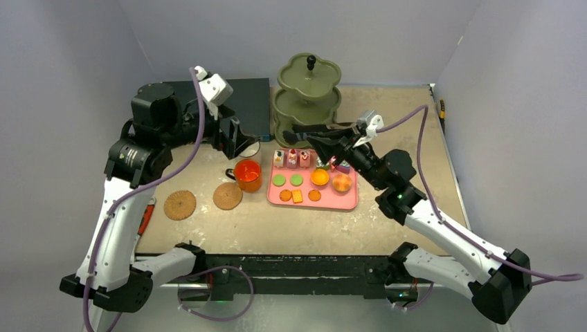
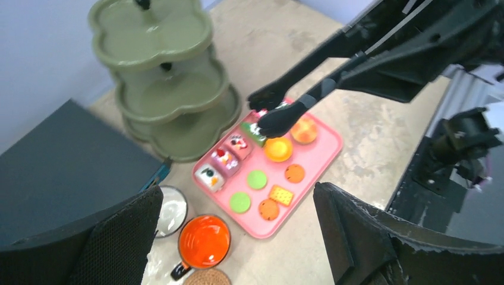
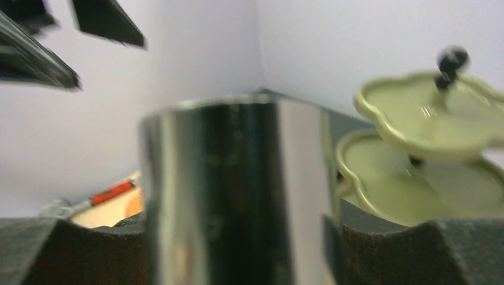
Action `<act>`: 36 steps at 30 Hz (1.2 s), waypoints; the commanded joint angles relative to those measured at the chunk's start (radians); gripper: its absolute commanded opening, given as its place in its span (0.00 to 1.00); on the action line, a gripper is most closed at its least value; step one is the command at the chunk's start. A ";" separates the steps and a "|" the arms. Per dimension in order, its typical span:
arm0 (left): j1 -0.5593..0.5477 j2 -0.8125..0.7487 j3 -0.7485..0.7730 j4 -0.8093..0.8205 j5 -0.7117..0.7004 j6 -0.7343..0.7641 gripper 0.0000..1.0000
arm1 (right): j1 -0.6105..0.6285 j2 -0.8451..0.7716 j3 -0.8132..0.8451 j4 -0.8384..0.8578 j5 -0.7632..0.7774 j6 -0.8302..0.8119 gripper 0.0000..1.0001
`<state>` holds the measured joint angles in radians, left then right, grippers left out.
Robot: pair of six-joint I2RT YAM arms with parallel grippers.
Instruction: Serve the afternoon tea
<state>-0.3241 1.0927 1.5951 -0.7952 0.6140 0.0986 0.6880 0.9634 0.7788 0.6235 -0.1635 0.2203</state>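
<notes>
The olive-green three-tier stand (image 1: 308, 97) (image 2: 166, 77) (image 3: 416, 148) stands empty at the back. In front of it, a pink tray (image 1: 346, 200) (image 2: 324, 151) carries tiny pink cakes (image 1: 292, 158) (image 2: 229, 157) and green biscuits (image 1: 287, 180) (image 2: 257, 179) and orange ones (image 2: 294, 173). My right gripper (image 1: 356, 142) (image 3: 238, 237) is shut on black tongs (image 1: 322, 135) (image 2: 321, 83). The tong tips hover over the tray's far end by a small green cake (image 2: 252, 132). My left gripper (image 1: 239, 142) (image 2: 238, 237) hangs open above the orange mug (image 1: 247, 174) (image 2: 204, 240) and the white mug (image 2: 169, 211). Two cork coasters (image 1: 180, 205) (image 1: 228, 196) lie to the left.
A flat dark-blue box (image 1: 242, 104) (image 2: 59, 160) lies at the back left beside the stand. An orange-handled tool (image 1: 145, 218) (image 3: 110, 191) lies at the table's left edge. Pale walls close in the back and both sides.
</notes>
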 commanded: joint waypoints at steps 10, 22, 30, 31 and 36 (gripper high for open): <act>-0.003 0.055 -0.018 -0.019 -0.233 0.009 0.99 | 0.000 0.035 -0.205 -0.002 0.368 -0.127 0.51; -0.003 0.055 -0.061 0.016 -0.225 0.041 0.98 | 0.021 0.272 -0.211 0.200 0.477 -0.085 0.50; -0.003 0.052 -0.061 0.020 -0.224 0.058 0.98 | 0.056 0.379 -0.180 0.246 0.544 -0.086 0.52; -0.003 0.052 -0.060 0.020 -0.223 0.060 0.98 | 0.061 0.391 -0.176 0.249 0.549 -0.085 0.52; -0.003 0.049 -0.060 0.022 -0.223 0.070 0.98 | 0.083 0.439 -0.159 0.261 0.583 -0.081 0.53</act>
<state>-0.3241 1.1599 1.5394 -0.8082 0.3962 0.1463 0.7532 1.3849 0.5632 0.8055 0.3569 0.1314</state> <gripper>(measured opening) 0.978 0.528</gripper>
